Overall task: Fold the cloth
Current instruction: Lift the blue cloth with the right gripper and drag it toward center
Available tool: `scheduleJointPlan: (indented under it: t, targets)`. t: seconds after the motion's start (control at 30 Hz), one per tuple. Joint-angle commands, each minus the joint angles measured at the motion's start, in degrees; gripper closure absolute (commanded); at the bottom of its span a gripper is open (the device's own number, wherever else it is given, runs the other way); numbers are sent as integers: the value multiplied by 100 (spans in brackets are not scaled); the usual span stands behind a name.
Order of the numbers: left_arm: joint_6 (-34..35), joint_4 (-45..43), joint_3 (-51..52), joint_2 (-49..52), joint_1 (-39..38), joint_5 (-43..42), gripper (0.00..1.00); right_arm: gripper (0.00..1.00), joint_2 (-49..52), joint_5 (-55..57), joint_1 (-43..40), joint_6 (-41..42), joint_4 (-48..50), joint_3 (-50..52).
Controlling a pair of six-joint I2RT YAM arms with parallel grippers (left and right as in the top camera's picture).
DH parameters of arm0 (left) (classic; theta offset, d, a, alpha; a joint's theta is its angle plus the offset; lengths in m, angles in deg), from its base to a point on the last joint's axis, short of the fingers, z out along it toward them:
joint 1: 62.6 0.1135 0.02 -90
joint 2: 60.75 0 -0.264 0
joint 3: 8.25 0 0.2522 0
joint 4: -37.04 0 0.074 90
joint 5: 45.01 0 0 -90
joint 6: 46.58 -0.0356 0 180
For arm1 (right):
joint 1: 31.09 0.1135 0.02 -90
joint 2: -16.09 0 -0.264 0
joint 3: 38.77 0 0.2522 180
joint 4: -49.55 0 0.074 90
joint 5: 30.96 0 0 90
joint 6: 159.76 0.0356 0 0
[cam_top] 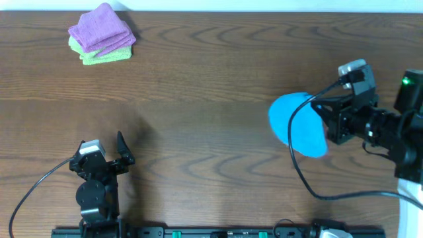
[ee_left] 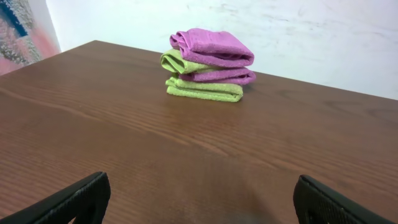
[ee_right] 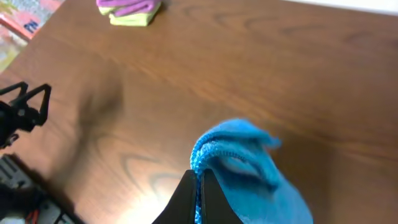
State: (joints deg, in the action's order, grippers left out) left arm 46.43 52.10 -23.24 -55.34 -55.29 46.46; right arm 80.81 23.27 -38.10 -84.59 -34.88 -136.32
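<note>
Sky-blue terry is pinched between the jaws of the right gripper [ee_right: 199,186], which are pressed together on one edge of the cloth [ee_right: 242,168]. In the right wrist view the cloth bunches out from the jaws toward the lower right, and the bottom edge of the frame cuts off its lower part. Its surface is blurred, and though some folds show, corners and tag cannot be made out.

From overhead the cloth [cam_top: 296,123] reads as a smooth oval right of centre, with its long axis running from upper left to lower right. Its upper right edge is hidden under the right gripper [cam_top: 328,120], and a black cable [cam_top: 299,173] crosses it. Whether it touches the tabletop [cam_top: 198,86] cannot be told.

At lower left, the jaws of the left gripper [cam_top: 100,153] are spread wide and hold nothing. Its wrist view shows two black fingertips [ee_left: 74,202] in the bottom corners.

At upper left, well apart from the cloth, a folded purple cloth [cam_top: 102,30] lies on a light-green cloth [cam_top: 106,57]. The top of the right wrist frame cuts this stack off.

Beyond the tabletop's edge, a colourful printed surface [ee_right: 25,18] is too blurred to read.
</note>
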Motion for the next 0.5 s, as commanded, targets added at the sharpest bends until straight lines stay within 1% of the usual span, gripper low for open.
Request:
scheduleJointPlan:
  t: [0.0, 0.07, 0.17, 0.23, 0.33, 0.37, 0.43, 0.47]
  targets:
    - [20, 295, 96, -28, 17, 44, 4, 98, 39, 315, 92, -151, -229, -4]
    - [20, 297, 96, -28, 17, 46, 5, 98, 52, 581, 122, -157, -549, -4]
    - [22, 297, 96, -31, 17, 46, 5, 98, 52, 730, 131, -155, -726, -4]
    - [22, 297, 96, -28, 17, 44, 5, 98, 55, 721, 149, -142, -732, -4]
    - [22, 297, 96, -28, 17, 44, 5, 98, 129, 636, 168, 103, -522, -4]
    - [22, 297, 96, -28, 17, 44, 5, 99, 181, 538, 197, 111, -417, -4]
    - [22, 297, 96, -28, 17, 44, 5, 98, 372, -116, 323, 138, 114, -4]
    - [22, 295, 96, -28, 17, 44, 5, 98, 542, -850, 455, 153, 695, -4]
